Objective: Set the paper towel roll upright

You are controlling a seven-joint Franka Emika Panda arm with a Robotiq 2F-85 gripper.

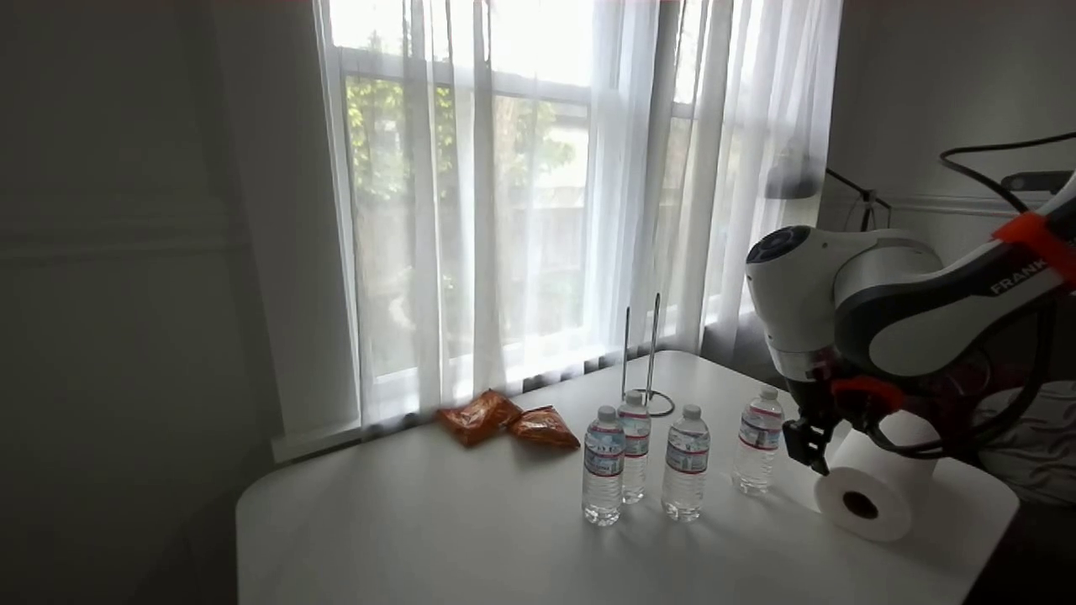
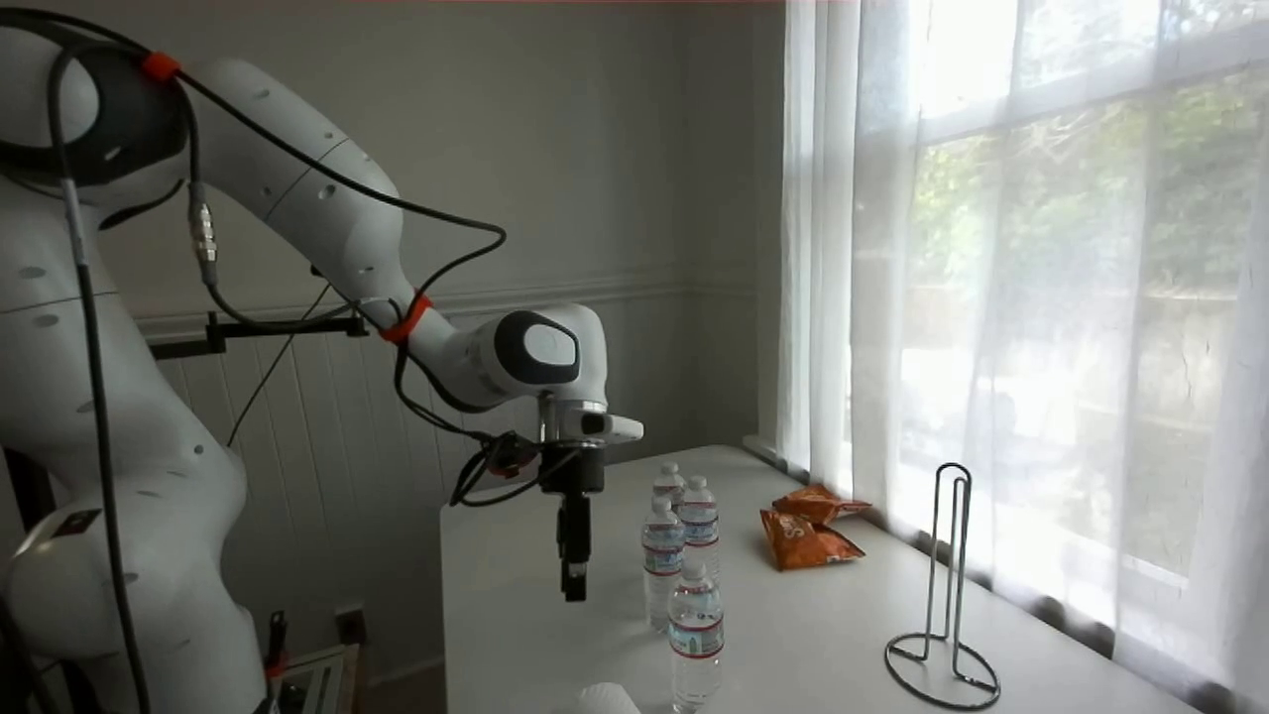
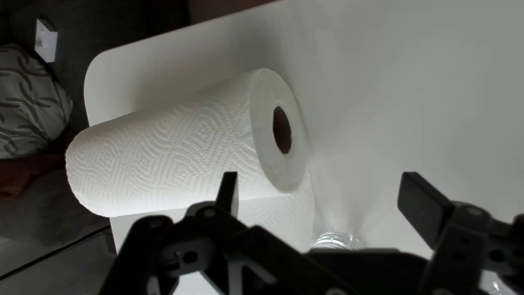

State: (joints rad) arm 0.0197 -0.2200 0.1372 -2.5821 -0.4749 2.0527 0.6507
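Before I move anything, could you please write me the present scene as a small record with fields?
target: thick white embossed paper towel roll
pose: lying on its side, brown core hole showing at one end
task state: not yet upright
tool: black two-fingered claw, open, holding nothing
standing: four clear plastic water bottles; dark metal wire stand
lying elsewhere: two shiny orange packets, near the white sheer curtains
support: white table with rounded corners

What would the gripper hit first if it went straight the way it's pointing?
Probably the paper towel roll: in the wrist view, one finger of the gripper overlaps it. Depth is unclear, so perhaps the table.
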